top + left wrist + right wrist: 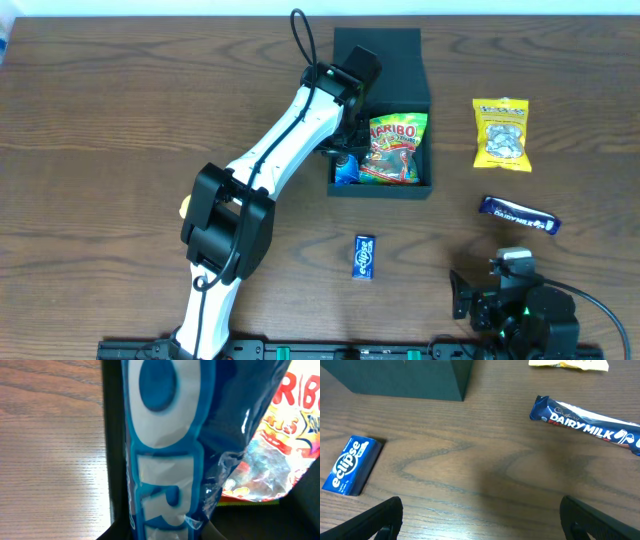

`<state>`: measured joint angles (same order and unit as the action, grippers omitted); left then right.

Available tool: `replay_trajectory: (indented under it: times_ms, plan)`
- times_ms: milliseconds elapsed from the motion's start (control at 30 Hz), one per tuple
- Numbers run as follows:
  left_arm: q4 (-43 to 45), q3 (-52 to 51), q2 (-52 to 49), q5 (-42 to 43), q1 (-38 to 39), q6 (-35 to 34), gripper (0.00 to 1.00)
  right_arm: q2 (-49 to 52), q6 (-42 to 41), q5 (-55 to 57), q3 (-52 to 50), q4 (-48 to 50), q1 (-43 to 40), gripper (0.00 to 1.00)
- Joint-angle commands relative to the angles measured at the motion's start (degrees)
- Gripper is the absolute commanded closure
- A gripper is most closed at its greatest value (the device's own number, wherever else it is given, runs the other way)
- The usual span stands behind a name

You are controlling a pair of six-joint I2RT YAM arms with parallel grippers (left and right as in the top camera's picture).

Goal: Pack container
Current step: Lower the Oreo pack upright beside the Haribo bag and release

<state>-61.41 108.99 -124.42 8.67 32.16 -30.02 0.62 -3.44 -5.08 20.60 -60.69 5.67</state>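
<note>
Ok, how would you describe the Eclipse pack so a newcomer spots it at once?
Start at the dark container at the far middle of the table and come straight toward the near edge. Lying alone on the wood is the Eclipse pack, a small blue box with white lettering. It is shorter and blockier than the long Dairy Milk bar to its right.

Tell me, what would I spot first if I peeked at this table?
The big white arm catches your eye first, reaching from the near left into the dark container at the table's far middle, with a blue packet at its tip. Next comes the bright Haribo bag lying inside the container, and a yellow snack bag on the wood to its right.
</note>
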Motion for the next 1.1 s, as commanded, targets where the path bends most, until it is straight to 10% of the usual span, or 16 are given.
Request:
replay_trajectory:
  times_ms: [0, 800, 1067]
  plan:
    - [-0.15, 0.98, -1.18, -3.37, 0.13, -0.22, 0.94, -0.31, -0.57, 0.33, -0.28, -0.39, -0.35, 0.01]
    - [-0.35, 0.9, -5.88, -3.13, 0.94, -0.5, 0.93, -0.31, -0.57, 0.33, -0.28, -0.39, -0.35, 0.01]
    - [-0.24, 0.9, -5.88, -3.13, 0.92, -0.48, 0.7, -0.31, -0.57, 0.33, -0.28, -0.39, -0.35, 0.01]
